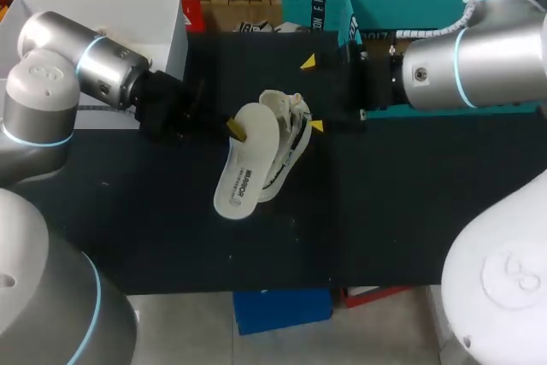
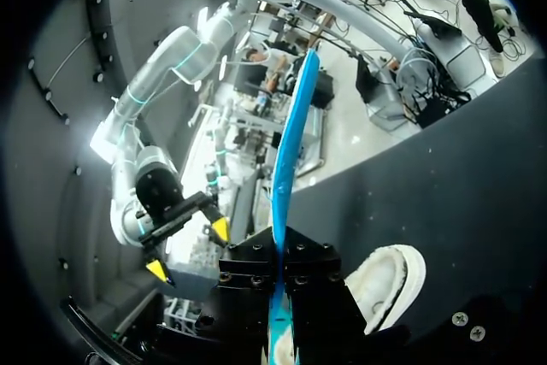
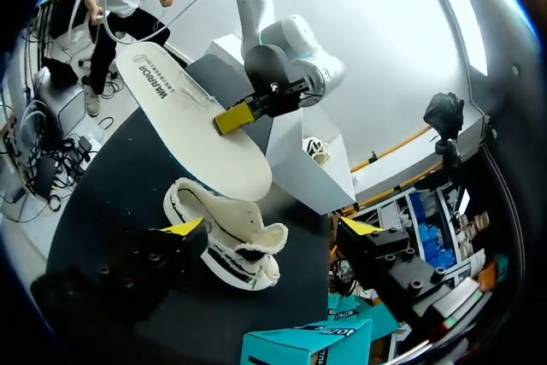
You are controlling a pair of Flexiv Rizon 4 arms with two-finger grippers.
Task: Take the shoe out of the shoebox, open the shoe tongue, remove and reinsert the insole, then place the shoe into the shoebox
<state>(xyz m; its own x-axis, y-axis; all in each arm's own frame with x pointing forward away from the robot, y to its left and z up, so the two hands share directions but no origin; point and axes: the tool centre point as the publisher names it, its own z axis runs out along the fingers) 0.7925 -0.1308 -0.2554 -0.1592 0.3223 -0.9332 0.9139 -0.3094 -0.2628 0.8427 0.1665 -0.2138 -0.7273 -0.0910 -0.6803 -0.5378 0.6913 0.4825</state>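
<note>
The left gripper [image 1: 232,130] is clamped on one long edge of the insole [image 1: 239,173]. It holds the insole clear of the black table [image 1: 171,237] and tilted over the shoe [image 1: 289,130], printed side up (the left wrist view shows it edge-on between the fingers, blue underneath). The shoe, a white fleece-lined sneaker with dark side stripes, lies on the table near the middle. It is outside the white shoebox [image 1: 167,14], which stands at the far left corner behind the left arm. The right gripper [image 1: 313,94] has its fingers spread wide and holds nothing. One yellow tip sits just beside the shoe's collar, and I cannot tell whether it touches.

With the insole out, putting it back looks like the step in hand, and several things could spoil it:
- **Insole pivoting:** the grip is narrow and on a thin, flexible edge, so the insole could pivot or slip once its free end meets resistance.
- **Shoe sliding:** nothing pins the shoe, so a push into the opening may slide or roll it across the table instead of seating the insole.
- **Lining snagging:** the fleecy lining could snag the leading end and fold it.
- **Right gripper nudging:** a careless closing of the right gripper might nudge the shoe out of line.
</note>
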